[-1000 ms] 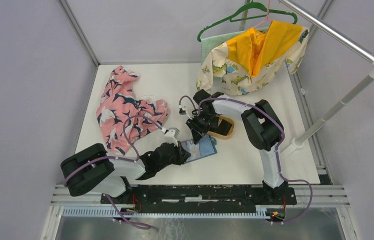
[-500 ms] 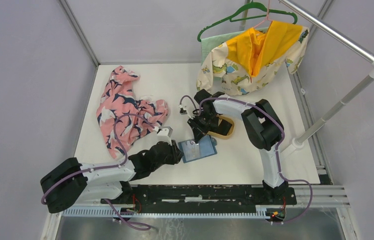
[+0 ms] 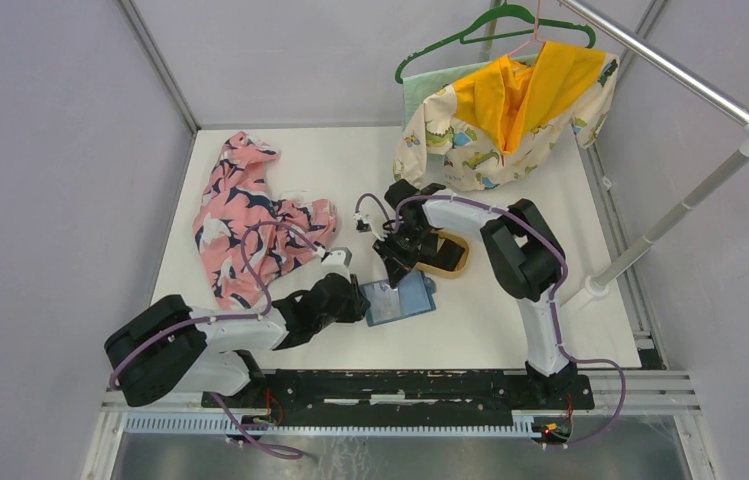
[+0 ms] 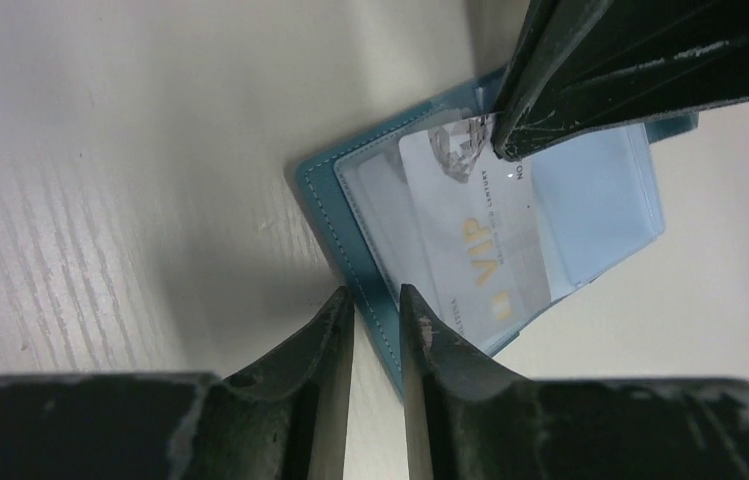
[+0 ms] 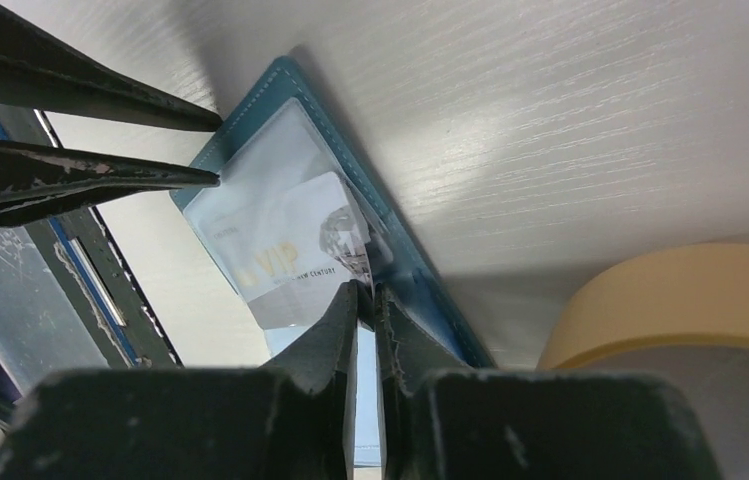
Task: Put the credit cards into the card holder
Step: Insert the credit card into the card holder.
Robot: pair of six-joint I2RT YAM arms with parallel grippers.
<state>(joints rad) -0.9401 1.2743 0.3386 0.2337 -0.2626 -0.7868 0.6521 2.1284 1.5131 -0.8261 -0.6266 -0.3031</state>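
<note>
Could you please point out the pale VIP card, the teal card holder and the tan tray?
pale VIP card (image 4: 485,262), left wrist view, on its gold lettering.
teal card holder (image 4: 328,205), left wrist view, on its stitched border.
tan tray (image 5: 670,295), right wrist view, on its rim wall.

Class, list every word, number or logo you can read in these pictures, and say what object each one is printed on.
"VIP": gold letters on the pale plastic card, which lies on the open teal-blue card holder; readable in both wrist views.
Small print under "VIP" and along the card's edge: too small and blurred to read.
Diamond emblem on the same card: a picture, no words.
Nothing else in the pictures carries readable text.
</note>
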